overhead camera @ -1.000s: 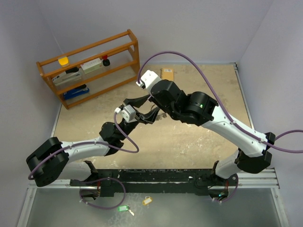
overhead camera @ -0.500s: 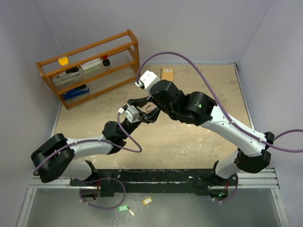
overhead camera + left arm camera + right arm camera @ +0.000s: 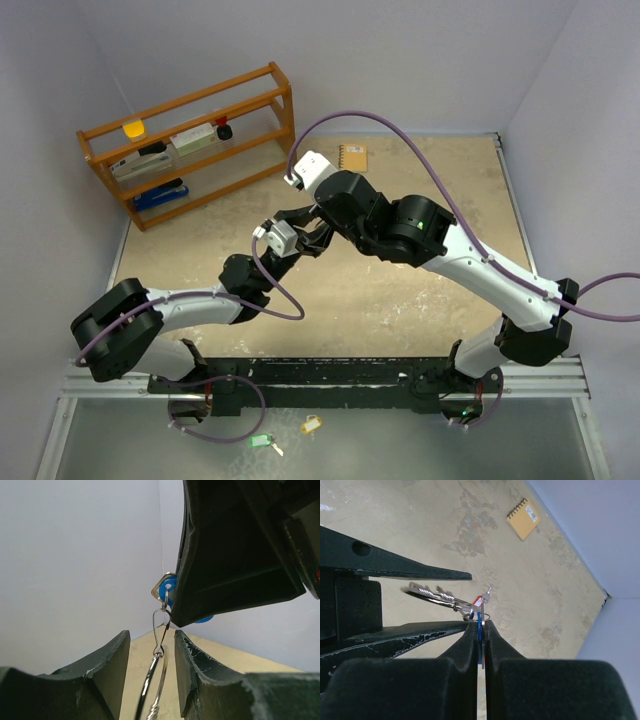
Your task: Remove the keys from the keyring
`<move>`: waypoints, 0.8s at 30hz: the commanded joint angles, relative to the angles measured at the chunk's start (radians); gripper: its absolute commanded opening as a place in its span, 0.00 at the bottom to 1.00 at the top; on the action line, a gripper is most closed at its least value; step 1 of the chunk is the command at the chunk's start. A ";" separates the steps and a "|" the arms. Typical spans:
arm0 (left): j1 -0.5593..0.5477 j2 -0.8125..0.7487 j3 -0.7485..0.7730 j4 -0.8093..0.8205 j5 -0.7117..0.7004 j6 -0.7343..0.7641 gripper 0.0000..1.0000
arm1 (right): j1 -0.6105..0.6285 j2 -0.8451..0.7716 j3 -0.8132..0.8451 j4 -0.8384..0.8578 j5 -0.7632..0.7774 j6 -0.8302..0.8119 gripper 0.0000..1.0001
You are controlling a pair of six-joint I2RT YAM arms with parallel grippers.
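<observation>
My right gripper (image 3: 481, 622) is shut on the blue-tagged key (image 3: 480, 630), held edge-on between its pads, in the air over the table. The red tag (image 3: 477, 600) and a small silver key (image 3: 488, 593) lie on the table below. The keyring (image 3: 427, 593), of twisted silver wire, stretches away from the blue tag. In the left wrist view the ring (image 3: 156, 672) runs up to a wire clip below the blue tag (image 3: 169, 587). My left gripper (image 3: 151, 635) is open, its jaws standing either side of the ring without touching it. Both grippers meet in the top view, left (image 3: 303, 232), right (image 3: 325, 222).
A wooden shelf (image 3: 190, 140) with small items stands at the back left. An orange notebook (image 3: 352, 156) lies at the back of the table (image 3: 400, 300). A green tag (image 3: 260, 439) and a yellow tag (image 3: 311, 425) lie on the ledge in front of the arm bases.
My left arm has moved right, toward the right gripper, bringing its open jaws round the ring. The right gripper has stayed almost still, holding the blue tag.
</observation>
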 commanded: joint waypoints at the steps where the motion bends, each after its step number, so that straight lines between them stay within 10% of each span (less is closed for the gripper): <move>1: -0.003 0.012 0.032 0.067 -0.009 0.014 0.38 | 0.007 -0.015 -0.003 0.055 0.030 -0.010 0.00; 24: -0.003 0.021 -0.004 0.100 -0.022 0.033 0.22 | 0.006 -0.001 -0.006 0.075 0.046 -0.021 0.00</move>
